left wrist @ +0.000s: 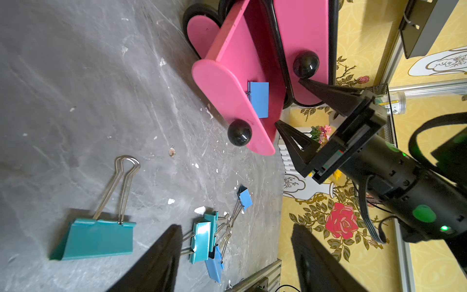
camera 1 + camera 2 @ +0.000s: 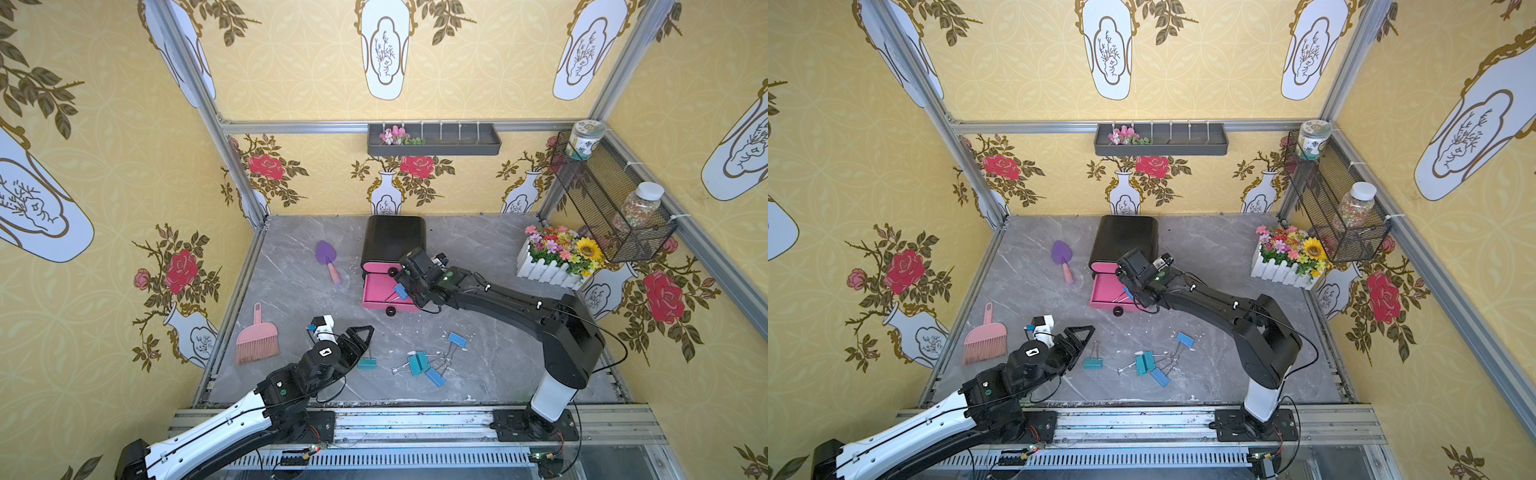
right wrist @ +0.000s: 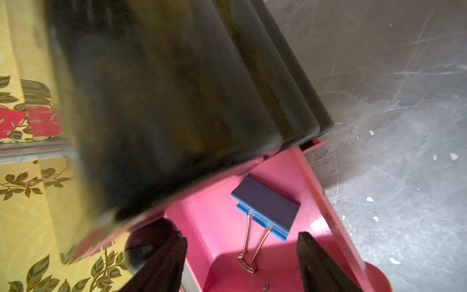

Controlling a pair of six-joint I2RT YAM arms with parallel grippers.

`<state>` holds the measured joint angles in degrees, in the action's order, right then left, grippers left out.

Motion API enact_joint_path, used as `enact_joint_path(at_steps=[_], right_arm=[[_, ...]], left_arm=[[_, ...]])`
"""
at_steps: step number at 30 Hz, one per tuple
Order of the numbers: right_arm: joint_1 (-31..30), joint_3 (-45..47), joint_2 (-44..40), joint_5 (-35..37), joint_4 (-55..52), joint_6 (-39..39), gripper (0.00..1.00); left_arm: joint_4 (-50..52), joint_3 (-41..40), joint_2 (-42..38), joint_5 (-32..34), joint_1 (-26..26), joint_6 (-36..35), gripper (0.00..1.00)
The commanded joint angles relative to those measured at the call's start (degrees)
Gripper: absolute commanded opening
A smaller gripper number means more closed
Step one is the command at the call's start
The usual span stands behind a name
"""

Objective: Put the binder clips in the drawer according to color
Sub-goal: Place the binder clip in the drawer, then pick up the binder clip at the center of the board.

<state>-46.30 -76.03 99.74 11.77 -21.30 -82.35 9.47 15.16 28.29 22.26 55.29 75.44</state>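
Binder clips, top views: one blue folding clip with silver wire handles (image 2: 400, 291) lies inside the pulled-out pink drawer (image 2: 374, 293) of the black rounded cabinet (image 2: 392, 237). The cabinet stands toward 12 o'clock on the grey marble table (image 2: 291, 299). Five more clips sit on the table toward 6 o'clock. A lone teal clip (image 2: 1092, 363) is at 7 o'clock. Next comes a touching heap of two teal clips (image 2: 418, 362) and one blue clip (image 2: 435, 377), and a second blue clip (image 2: 457, 337) has its handles reaching into the heap. No pale yellow clip shows. The right arm (image 2: 498, 297) reaches over the open drawer. The left arm (image 2: 316, 361) hangs by the lone teal clip, probably its next pick.

Left wrist view: left jaws wide and empty, above the table near the lone teal clip. This view adds what the top views hide. The right jaws are spread with nothing between them, clear of the clip in the drawer. A closed pink front (image 1: 303, 30) sits on each side of the open drawer, so it is probably the middle one.

Right wrist view (cabinet blurred): here the drawer floor (image 3: 214, 215) shows closest. The blue clip lies flat on it, handles toward the jaws, untouched. Judgement: this deposit is done; two blue and three teal clips remain.
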Motion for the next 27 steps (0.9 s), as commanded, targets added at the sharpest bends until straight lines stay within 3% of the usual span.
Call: enact_joint_path(at_steps=[1, 8, 13, 18, 22, 27], right_arm=[[-1.6, -0.09, -1.59, 1.64, 1.25, 2.24, 0.73], [-5.38, 3.07, -7.34, 5.45, -1.48, 6.34, 0.72], [-7.22, 6.57, -15.61, 9.23, -7.0, 16.45, 0.73], [-7.47, 15.11, -25.07, 9.01, -13.97, 25.66, 0.74], [-6.91, 23.9, -31.0, 8.11, -22.39, 24.5, 0.74], [-1.94, 33.97, -34.81, 4.3, -22.37, 19.13, 0.74]], left_arm=[[-0.6, 0.7, 0.66, 0.06, 0.0, -0.69, 0.74], [-1.38, 1.88, 3.19, 0.15, 0.0, -1.42, 0.74], [-1.08, 3.15, 5.82, -0.47, 0.0, -3.41, 0.74], [2.12, 7.62, 14.14, -3.95, 0.17, -8.6, 0.7], [1.24, 7.31, 15.47, -4.76, 0.25, -8.53, 0.7], [-1.12, 5.34, 12.54, -3.72, 0.25, -7.0, 0.71]])
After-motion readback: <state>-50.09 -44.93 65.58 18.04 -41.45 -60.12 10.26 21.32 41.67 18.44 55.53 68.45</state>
